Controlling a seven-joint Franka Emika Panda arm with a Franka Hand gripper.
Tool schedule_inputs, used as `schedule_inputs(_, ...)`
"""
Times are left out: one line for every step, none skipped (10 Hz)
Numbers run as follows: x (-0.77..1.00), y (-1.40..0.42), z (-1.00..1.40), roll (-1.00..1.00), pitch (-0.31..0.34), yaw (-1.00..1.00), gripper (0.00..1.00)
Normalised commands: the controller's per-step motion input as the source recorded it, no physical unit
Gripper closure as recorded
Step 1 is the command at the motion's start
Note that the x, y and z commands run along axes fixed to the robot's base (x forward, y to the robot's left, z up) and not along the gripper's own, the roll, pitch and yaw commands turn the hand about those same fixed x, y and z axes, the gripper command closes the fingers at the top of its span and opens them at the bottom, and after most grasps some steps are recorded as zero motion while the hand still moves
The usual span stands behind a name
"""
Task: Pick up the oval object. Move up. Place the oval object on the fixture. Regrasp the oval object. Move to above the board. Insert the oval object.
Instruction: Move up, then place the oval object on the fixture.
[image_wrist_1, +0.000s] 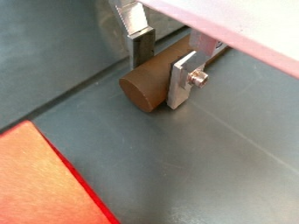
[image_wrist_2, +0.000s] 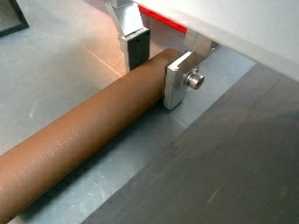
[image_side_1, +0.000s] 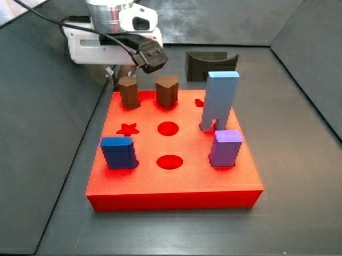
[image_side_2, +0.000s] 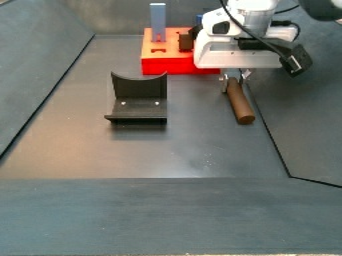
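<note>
Grey floor lay under the oval object (image_side_2: 239, 100), right of centre in a side view, and the gripper (image_wrist_2: 156, 66) had its fingers closed around one end, low and square, seemingly for a secure lift toward the fixture (image_side_2: 136, 98).

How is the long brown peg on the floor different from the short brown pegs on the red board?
The oval object lies flat on the floor; the short brown pegs stand upright in the board. It is long and slim; they are short and stubby. The gripper has its fingers around it; they stand free. All are brown.
</note>
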Motion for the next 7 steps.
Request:
schedule_inputs(-0.01,-0.03,0.74,0.00,0.015,0.00,1.00)
schedule_inputs(-0.01,-0.02,0.68,0.00,0.028,0.00,1.00)
schedule_inputs(-0.01,-0.02,0.53,0.00,0.041,0.00,1.00)
schedule_inputs(-0.01,-0.01,0.40,-0.01,0.044,0.01,1.00)
schedule_inputs(-0.01,-0.01,0.23,-0.01,0.041,0.01,1.00)
schedule_inputs(0.00,0.00,1.00,0.00,0.000,0.00,1.00)
schedule_inputs(0.00,0.00,1.00,0.00,0.006,0.00,1.00)
